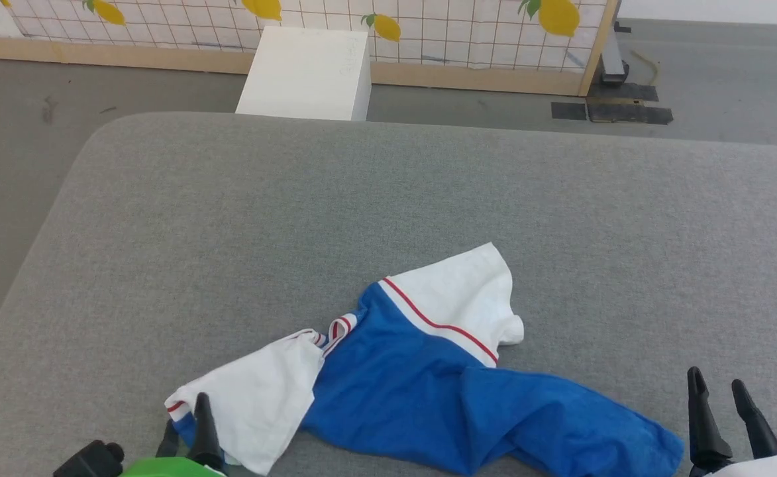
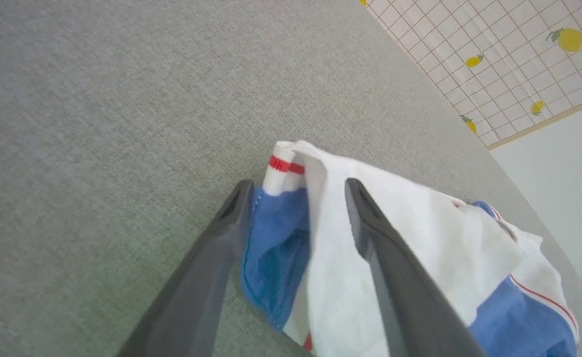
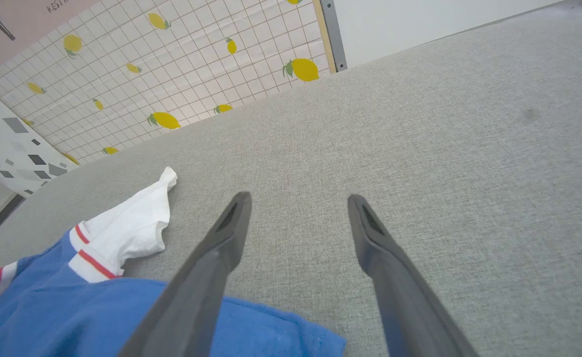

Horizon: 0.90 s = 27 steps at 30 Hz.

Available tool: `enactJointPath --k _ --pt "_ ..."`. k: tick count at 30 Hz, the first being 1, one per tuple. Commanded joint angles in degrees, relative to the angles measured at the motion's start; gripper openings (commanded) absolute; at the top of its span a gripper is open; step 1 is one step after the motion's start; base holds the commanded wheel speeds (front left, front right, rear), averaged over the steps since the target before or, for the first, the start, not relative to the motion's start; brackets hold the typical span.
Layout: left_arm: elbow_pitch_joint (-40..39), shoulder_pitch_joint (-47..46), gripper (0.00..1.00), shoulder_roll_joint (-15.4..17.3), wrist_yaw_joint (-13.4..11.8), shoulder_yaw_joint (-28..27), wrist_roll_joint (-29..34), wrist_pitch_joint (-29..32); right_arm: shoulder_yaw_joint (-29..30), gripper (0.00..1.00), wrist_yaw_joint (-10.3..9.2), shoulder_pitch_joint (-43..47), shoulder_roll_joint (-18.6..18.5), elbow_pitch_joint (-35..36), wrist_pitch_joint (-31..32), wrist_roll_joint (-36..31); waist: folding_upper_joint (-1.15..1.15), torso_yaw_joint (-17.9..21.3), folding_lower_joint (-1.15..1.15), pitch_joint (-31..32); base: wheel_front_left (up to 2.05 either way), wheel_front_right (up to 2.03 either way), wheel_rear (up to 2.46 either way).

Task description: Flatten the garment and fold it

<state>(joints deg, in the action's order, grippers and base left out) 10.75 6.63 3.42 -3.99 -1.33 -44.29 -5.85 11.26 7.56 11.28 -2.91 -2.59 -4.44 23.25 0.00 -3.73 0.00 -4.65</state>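
The garment (image 1: 414,384) lies crumpled near the front edge of the grey padded surface (image 1: 388,199): a blue body with two white sleeves, one spread to the left and one pointing away. My left gripper (image 1: 186,430) sits at the left sleeve's hem. In the left wrist view the left gripper (image 2: 298,186) is open, its jaws straddling the bunched white and blue cloth of the garment (image 2: 420,248). My right gripper (image 1: 716,381) hovers just right of the blue hem. The right wrist view shows the right gripper (image 3: 298,199) open over bare fabric, with the garment (image 3: 72,307) to its left.
A white box (image 1: 309,73) stands on the floor beyond the surface's far edge. Behind it runs a lemon-patterned panel (image 1: 428,26) on a wooden base. The surface's left edge curves down to grey floor (image 1: 17,165).
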Motion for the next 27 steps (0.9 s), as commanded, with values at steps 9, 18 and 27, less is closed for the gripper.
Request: enactJointPath --k 9,18,27 --pt "-10.46 -1.91 1.00 1.11 0.55 3.18 9.59 -7.62 -0.40 1.00 -0.08 0.77 0.03 2.18 1.97 -0.61 0.00 -1.90 0.00 0.41 0.00 0.00 0.00" --pt "-18.38 -5.05 1.00 3.54 1.28 14.70 21.19 -0.95 -1.15 1.00 -0.08 0.14 0.03 2.48 2.39 0.24 0.00 -2.53 0.00 -1.75 0.00 0.00 0.00" --pt "-4.35 -19.12 1.00 7.12 7.14 25.20 27.14 16.01 -1.82 1.00 -0.08 -1.92 0.03 1.93 2.42 0.31 0.00 -1.47 0.00 -5.21 0.00 0.00 0.00"
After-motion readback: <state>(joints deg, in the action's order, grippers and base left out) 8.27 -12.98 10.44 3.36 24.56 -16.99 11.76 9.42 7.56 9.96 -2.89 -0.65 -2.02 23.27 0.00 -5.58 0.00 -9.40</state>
